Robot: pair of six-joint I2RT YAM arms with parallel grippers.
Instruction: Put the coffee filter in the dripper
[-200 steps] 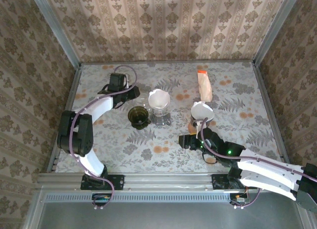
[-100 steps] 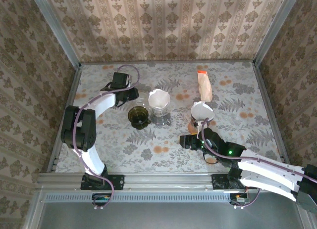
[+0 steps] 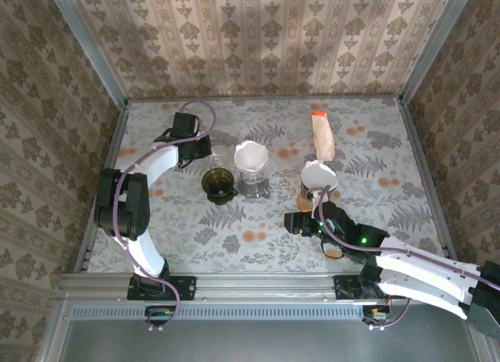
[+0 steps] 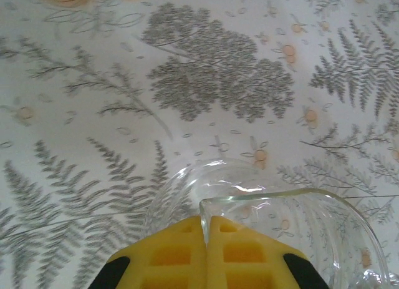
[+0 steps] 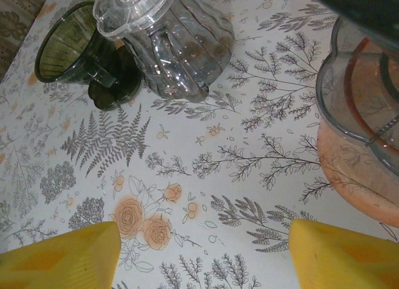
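Right now your left pincer (image 4: pixel 206 223) is clamped on the rim of a clear glass vessel (image 4: pixel 274 192), and your right pincer (image 5: pixel 202 245) hangs wide open. The white coffee filter (image 3: pixel 251 154) sits atop the glass carafe (image 5: pixel 181 45), beside the green dripper (image 3: pixel 219 184).

a ribbed glass carafe (image 5: pixel 181 45) stands mid-way across the floral tablecloth (image 3: pixel 258 237). behind it to the right lies a brown packet (image 3: pixel 322 135) with an orange top. a peach saucer (image 5: pixel 349 176) sits nearer, right of the carafe. a clear glass cup (image 4: pixel 280 220) stands just left of the carafe.
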